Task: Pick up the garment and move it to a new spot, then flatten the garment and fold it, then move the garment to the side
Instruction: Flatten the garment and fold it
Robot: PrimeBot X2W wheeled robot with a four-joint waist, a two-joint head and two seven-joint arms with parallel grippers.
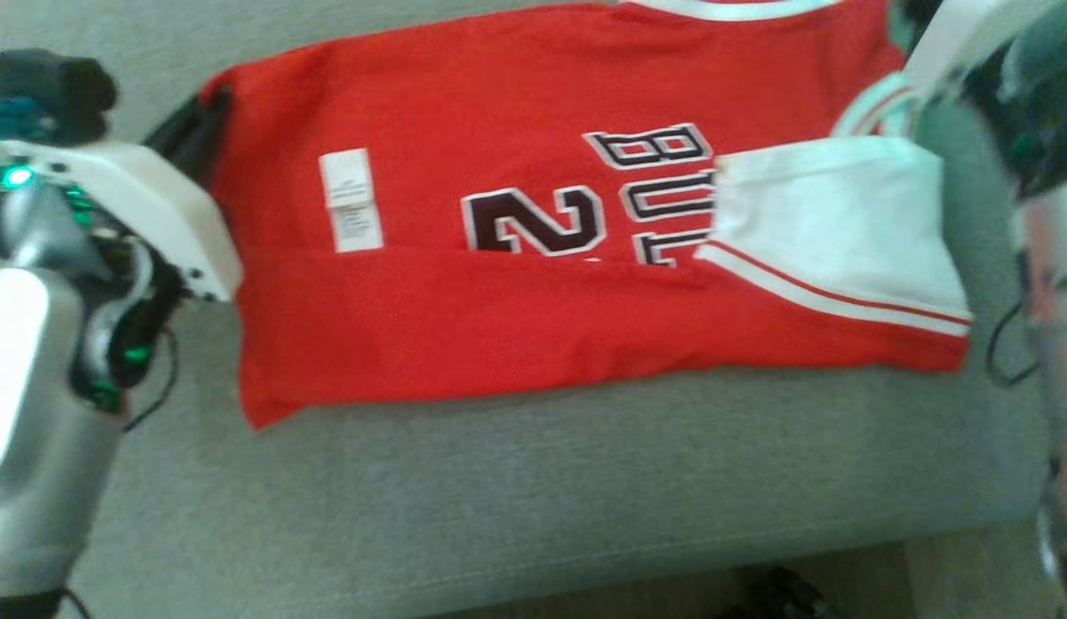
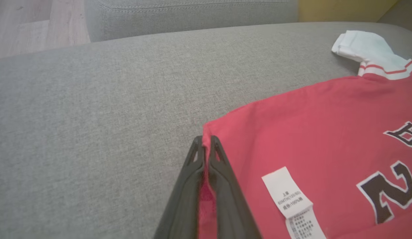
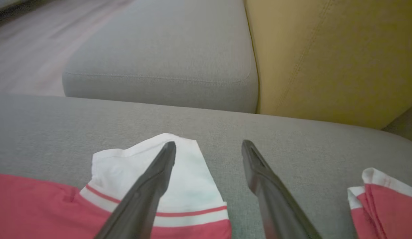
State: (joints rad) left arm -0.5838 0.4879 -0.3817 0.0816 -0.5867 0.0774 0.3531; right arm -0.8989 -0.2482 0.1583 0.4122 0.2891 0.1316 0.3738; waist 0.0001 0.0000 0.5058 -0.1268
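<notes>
The garment (image 1: 499,327) is a red jersey with dark lettering, a white care label and white sleeves. It lies partly folded on the grey sofa seat (image 1: 585,464). My left gripper (image 2: 206,139) is shut on the garment (image 2: 308,126) at its far corner, with red cloth pinched between the fingers; in the head view that corner is at the upper left (image 1: 217,93). My right gripper (image 3: 209,144) is open just above the seat. Its left finger hangs over the white sleeve (image 3: 179,179), and its right finger is over bare cushion.
A second grey cushion (image 3: 166,56) and a yellow cushion (image 3: 325,49) lie beyond the seat. Wood floor (image 2: 26,23) shows past the sofa. The seat's front edge (image 1: 585,550) runs below the garment. Another red-and-white fold (image 3: 385,202) lies right of my right gripper.
</notes>
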